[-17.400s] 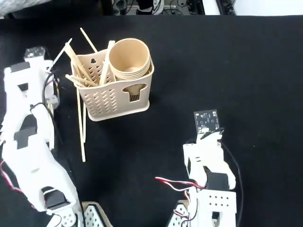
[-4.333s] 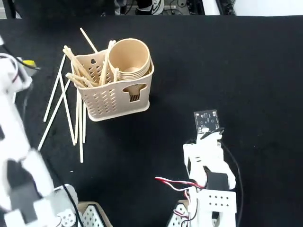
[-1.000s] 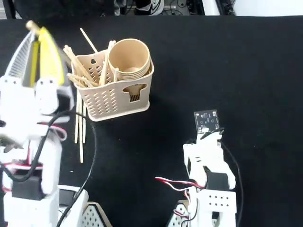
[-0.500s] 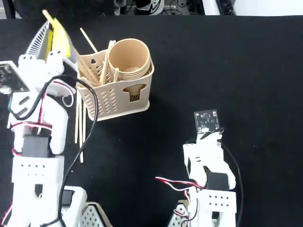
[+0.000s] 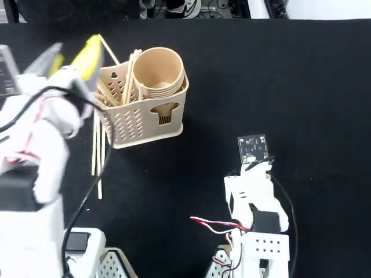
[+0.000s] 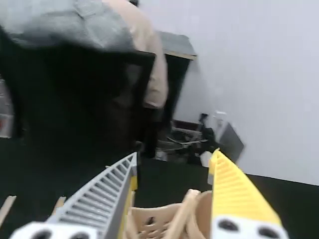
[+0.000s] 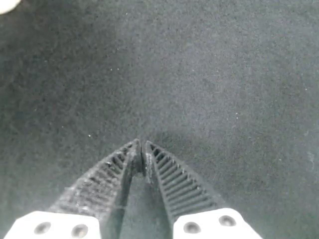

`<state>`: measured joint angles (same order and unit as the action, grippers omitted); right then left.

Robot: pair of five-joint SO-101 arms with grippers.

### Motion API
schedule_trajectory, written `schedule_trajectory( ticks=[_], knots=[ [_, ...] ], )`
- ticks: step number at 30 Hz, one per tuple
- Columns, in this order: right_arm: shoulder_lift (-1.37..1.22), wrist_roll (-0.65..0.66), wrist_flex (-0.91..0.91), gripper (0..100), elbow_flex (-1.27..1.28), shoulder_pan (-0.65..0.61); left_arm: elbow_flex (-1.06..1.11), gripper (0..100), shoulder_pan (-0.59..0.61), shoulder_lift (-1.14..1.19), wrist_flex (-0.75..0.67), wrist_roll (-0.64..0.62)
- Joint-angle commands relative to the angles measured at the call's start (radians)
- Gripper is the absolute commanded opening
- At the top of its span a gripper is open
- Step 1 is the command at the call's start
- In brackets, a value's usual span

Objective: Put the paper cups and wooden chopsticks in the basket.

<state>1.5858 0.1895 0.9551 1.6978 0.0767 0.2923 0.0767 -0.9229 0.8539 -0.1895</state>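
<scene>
Jaws of the left gripper (image 6: 174, 155) stand wide apart, empty; we see that white arm raised just left of the beige perforated plastic basket (image 5: 145, 119). Those of the right gripper (image 7: 141, 145) are pressed together over the black tabletop (image 5: 301, 87), well apart from the basket. Inside it sit stacked tan paper cups (image 5: 159, 69) and leaning wooden chopsticks (image 5: 110, 87); loose chopsticks (image 5: 97, 156) lie beside its left wall.

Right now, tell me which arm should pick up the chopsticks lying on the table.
Left. The left pincer, open, is up beside the basket, near the loose chopsticks on the table. The right pincer is shut over bare table, well away from them.
</scene>
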Motion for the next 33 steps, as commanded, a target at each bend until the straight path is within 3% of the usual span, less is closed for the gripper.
schedule_trajectory(
  ticks=[1, 8, 12, 17, 22, 28, 33],
  knots=[
    [0.01, 0.005, 0.003, 1.2, -0.002, -0.009, -0.217, 24, 0.137, 0.089, 0.226, 0.087],
    [0.01, 0.005, 0.003, 1.2, -0.002, -0.009, -0.237, 24, 0.404, 0.454, 0.293, 0.172],
    [0.01, 0.005, 0.003, 1.2, -0.002, -0.009, -0.236, 24, 0.496, 0.64, 0.285, 0.21],
    [0.01, 0.005, 0.003, 1.2, -0.002, -0.009, -0.237, 24, 0.507, 0.842, 0.215, 0.304],
    [0.01, 0.005, 0.003, 1.2, -0.002, -0.009, -0.251, 24, 0.51, 1.103, 0.015, 0.382],
    [0.01, 0.005, 0.003, 1.2, -0.002, -0.009, -0.46, 23, 0.501, 1.442, 0.04, 0.428],
    [0.01, 0.005, 0.003, 1.2, -0.002, -0.009, -0.728, 17, 0.455, 1.694, 0.273, 0.595]
  ],
)
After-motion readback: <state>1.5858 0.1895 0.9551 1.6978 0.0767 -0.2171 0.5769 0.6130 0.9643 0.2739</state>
